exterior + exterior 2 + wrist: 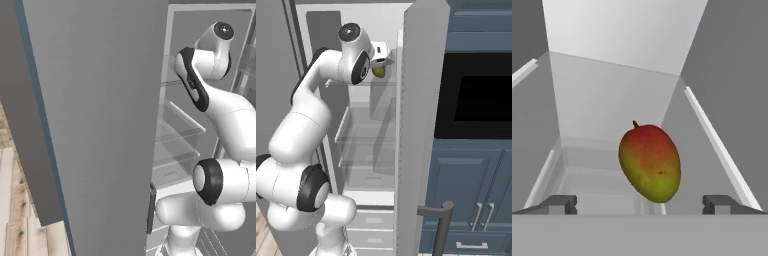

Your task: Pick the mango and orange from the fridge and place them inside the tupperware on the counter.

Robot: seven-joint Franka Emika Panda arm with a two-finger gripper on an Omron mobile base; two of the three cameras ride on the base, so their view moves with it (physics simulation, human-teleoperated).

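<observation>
Claw [640,204] — fingers spread wide apart, gripping nothing, reaching into the open fridge [421,100] at upper-shelf height | mango [649,163] — red on top, green-yellow below, sits just ahead of the claw, centred between the two fingertips [559,203], not touching either | fridge's glass shelves [363,132] below.

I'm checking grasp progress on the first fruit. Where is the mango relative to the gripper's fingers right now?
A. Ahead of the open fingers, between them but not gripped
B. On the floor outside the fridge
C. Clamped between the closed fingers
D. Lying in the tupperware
A: in the hand view the mango sits inside the fridge ahead of the gripper, whose fingers stand wide apart on either side, not touching it.
</observation>
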